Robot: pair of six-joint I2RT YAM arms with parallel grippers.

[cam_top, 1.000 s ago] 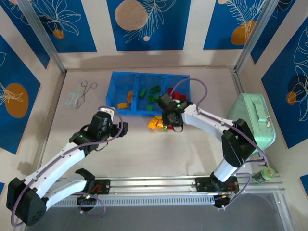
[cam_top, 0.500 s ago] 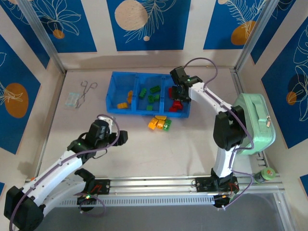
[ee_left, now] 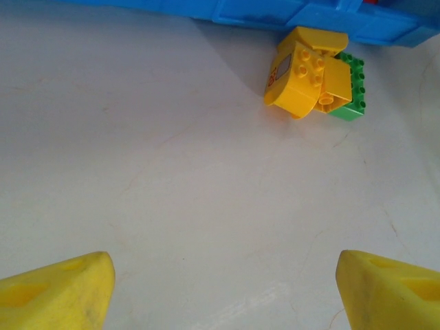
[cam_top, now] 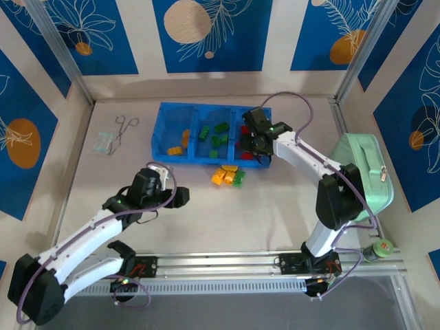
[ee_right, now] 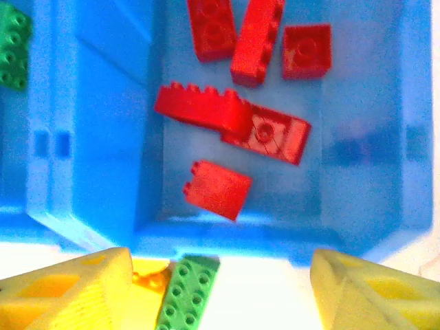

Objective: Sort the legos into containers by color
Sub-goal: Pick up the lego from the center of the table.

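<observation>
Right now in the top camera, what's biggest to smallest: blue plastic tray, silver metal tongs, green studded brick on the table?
Largest: blue plastic tray.
Middle: silver metal tongs.
Smallest: green studded brick on the table.

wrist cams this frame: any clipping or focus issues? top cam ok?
Right wrist: the table below the tray is blown out to white, and the red legos look slightly soft. Left wrist: even light, yellow legos sharp with a soft shadow on their left; the fingertips at the bottom edge are blurry. Top external: evenly lit, tray sharp, no glare.
</observation>
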